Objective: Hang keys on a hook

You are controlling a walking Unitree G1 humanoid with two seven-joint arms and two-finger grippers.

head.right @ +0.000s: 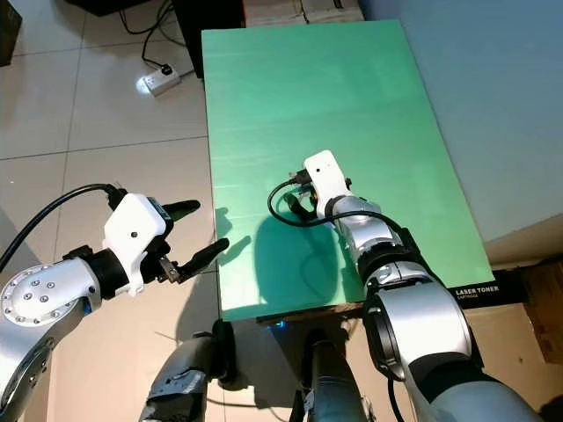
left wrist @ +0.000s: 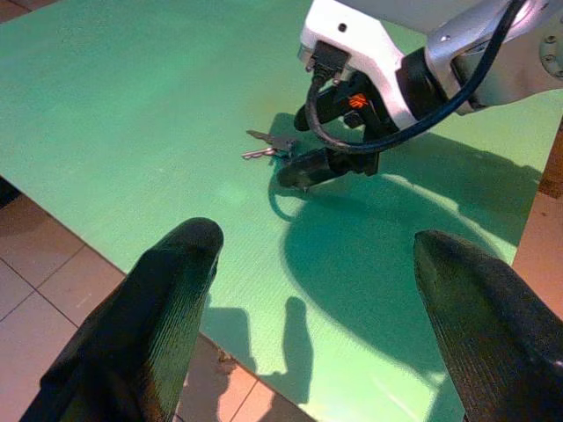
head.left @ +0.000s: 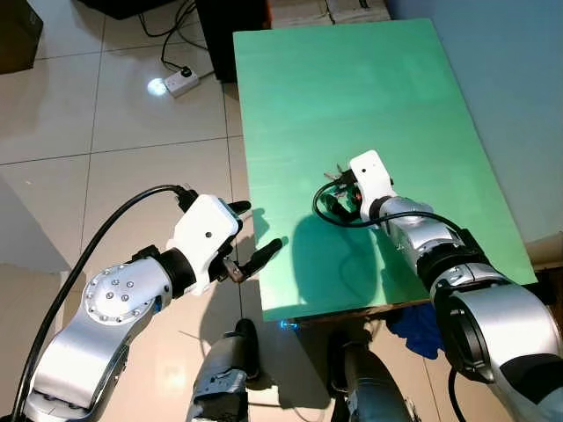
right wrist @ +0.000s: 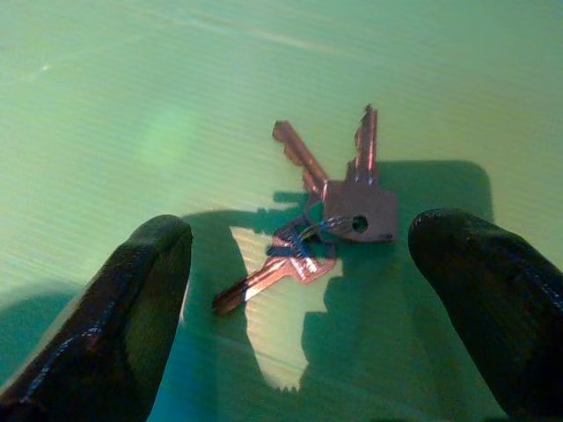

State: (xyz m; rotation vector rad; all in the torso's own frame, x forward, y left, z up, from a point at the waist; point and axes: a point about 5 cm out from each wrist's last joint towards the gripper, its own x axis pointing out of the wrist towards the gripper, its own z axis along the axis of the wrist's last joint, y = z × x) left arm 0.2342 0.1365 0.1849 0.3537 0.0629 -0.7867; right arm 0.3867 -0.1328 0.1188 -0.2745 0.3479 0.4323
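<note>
a: which step is this?

b: reaching for the pickup. the keys [right wrist: 330,220] lie flat on the green table [head.left: 352,105], and the right gripper [right wrist: 308,290] hangs low over them, fingers spread wide, nothing held.

a: and the left gripper [head.left: 251,233]?

b: parted too, empty, off the table's near left edge over the floor.

a: next?

b: i'd judge: lower, pinch the ring, lift. no hook seen yet.

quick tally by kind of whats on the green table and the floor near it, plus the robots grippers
keys on one ring, on the green table: 3
white power strip on the floor: 1
grippers, left gripper and right gripper, both with fingers apart: 2
total: 6
</note>
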